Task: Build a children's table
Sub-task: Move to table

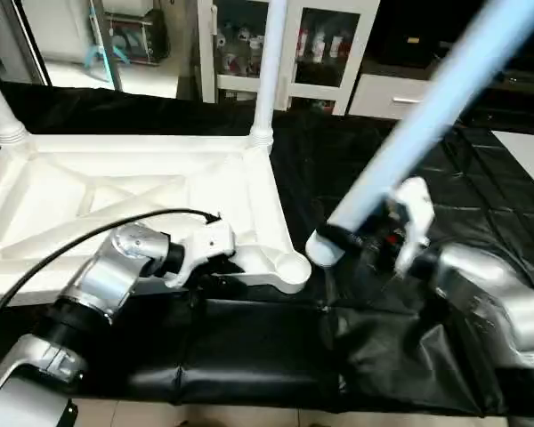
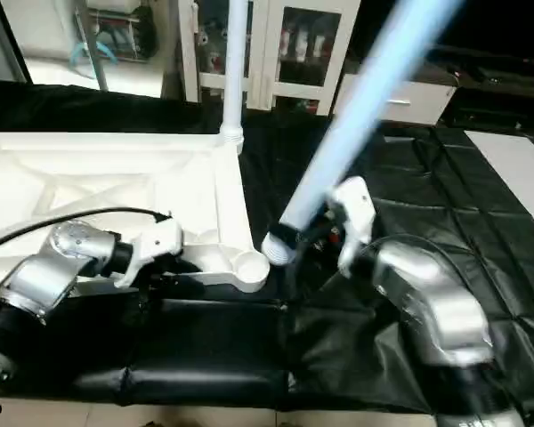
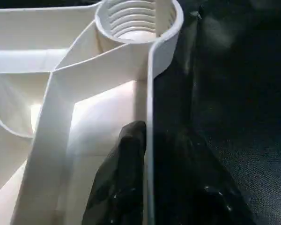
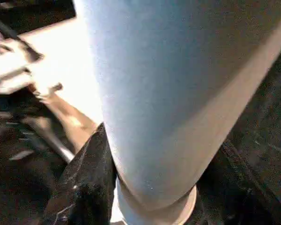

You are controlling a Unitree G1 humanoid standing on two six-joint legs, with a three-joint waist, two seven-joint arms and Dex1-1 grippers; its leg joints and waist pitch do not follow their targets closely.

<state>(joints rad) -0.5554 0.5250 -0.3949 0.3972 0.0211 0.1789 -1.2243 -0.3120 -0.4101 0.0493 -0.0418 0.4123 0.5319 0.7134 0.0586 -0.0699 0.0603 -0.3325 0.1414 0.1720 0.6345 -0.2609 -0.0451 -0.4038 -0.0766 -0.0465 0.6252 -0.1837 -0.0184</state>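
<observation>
- One tabletop [image 1: 116, 191] lies underside-up on the black surface [image 1: 427, 178]; left end effector [image 1: 215, 264] clamps its rim beside the empty corner socket [image 1: 292, 265].
- Three legs: two upright [image 1: 267, 71] in far sockets, one [image 1: 427, 124] clamped in right end effector [image 1: 367, 238], slanted, its end just beside the socket.

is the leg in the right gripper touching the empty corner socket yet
Apart. In the left eye view the leg held by the right gripper ends beside the empty corner socket, with black cloth showing between them.
</observation>
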